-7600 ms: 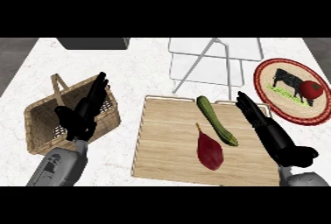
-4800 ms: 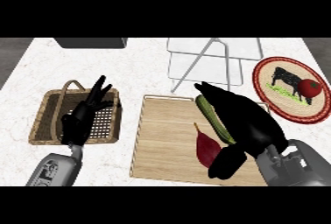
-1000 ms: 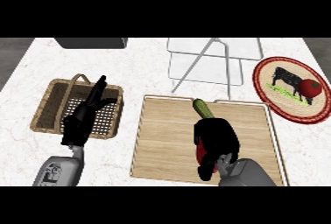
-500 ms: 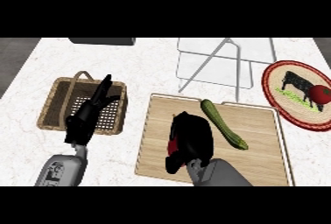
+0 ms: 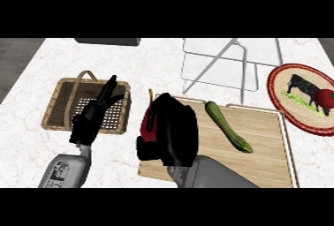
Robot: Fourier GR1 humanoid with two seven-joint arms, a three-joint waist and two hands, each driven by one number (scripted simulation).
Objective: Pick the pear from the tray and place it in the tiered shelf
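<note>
A dark red pear (image 5: 148, 125) with a thin stem shows at the left edge of the wooden tray (image 5: 264, 137). My right hand (image 5: 173, 130) is curled round the pear and hides most of it. The white wire tiered shelf (image 5: 225, 66) stands beyond the tray at the counter's far side, apart from the hand. My left hand (image 5: 94, 117) rests open, fingers up, over the right rim of a wicker basket (image 5: 64, 103).
A green zucchini (image 5: 227, 126) lies slantwise on the tray, right of my right hand. A round plate (image 5: 294, 95) with a cow picture and a red fruit (image 5: 325, 98) sits at the right edge. A dark object (image 5: 108, 41) is at the far edge.
My right hand, shut on the pear, has moved left from the tray's middle to its left edge, uncovering the zucchini. The left hand has stayed over the basket.
</note>
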